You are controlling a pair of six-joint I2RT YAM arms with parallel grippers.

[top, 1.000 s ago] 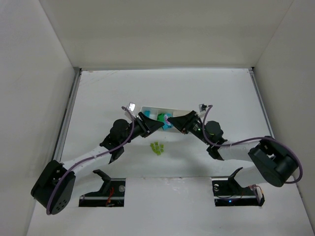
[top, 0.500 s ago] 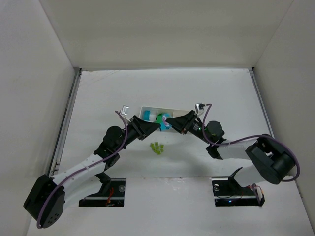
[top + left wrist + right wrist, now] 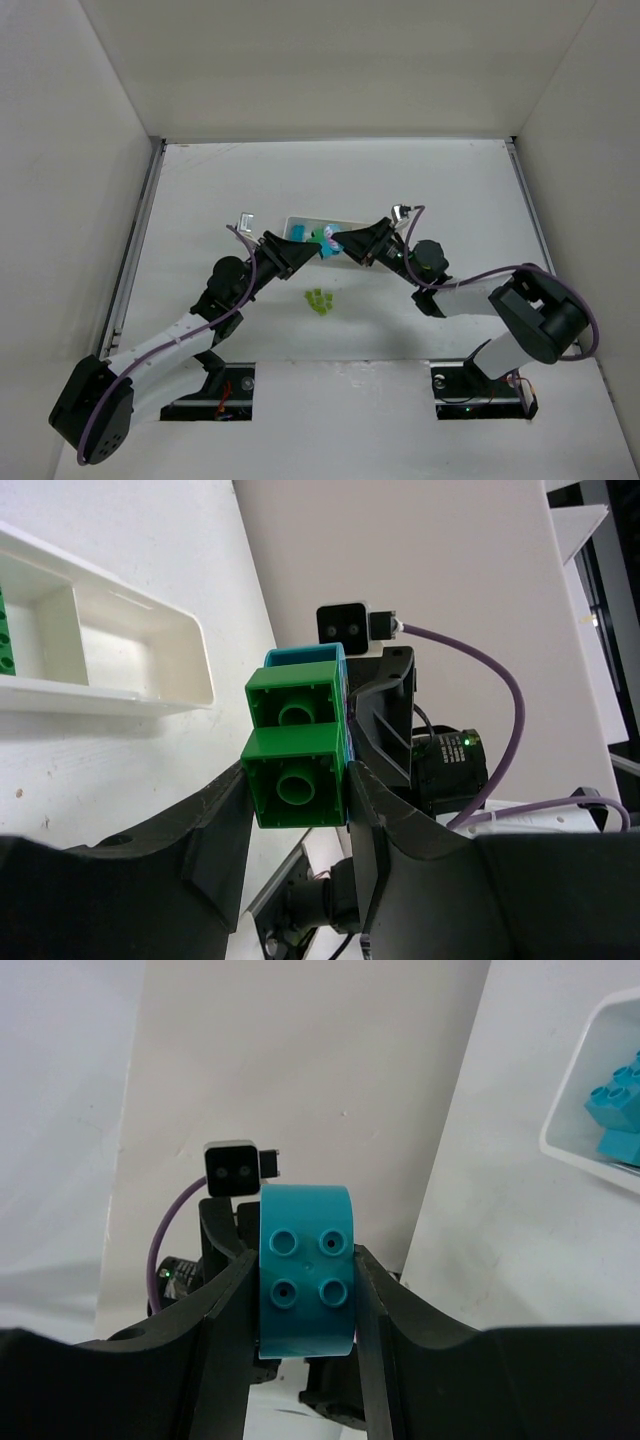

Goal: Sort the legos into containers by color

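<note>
My left gripper point(image 3: 297, 792) is shut on a dark green lego point(image 3: 295, 755), two stacked bricks seen from the hollow underside. A cyan lego point(image 3: 300, 657) sits tight against its far side. My right gripper point(image 3: 305, 1285) is shut on that cyan lego point(image 3: 305, 1270), studs facing the camera. In the top view both grippers, left point(image 3: 300, 250) and right point(image 3: 342, 243), meet tip to tip over the white tray point(image 3: 296, 222). Its compartments show a green lego point(image 3: 5, 630) and cyan legos point(image 3: 615, 1105). Pale yellow-green legos point(image 3: 319, 300) lie on the table.
The tray's end compartment point(image 3: 120, 640) in the left wrist view holds nothing. White walls enclose the table point(image 3: 450, 200) on three sides. The arm bases sit at the near edge.
Both grippers have moved a little left and away with the bricks between them. The left arm has moved only a little and its wrist has turned slightly.
</note>
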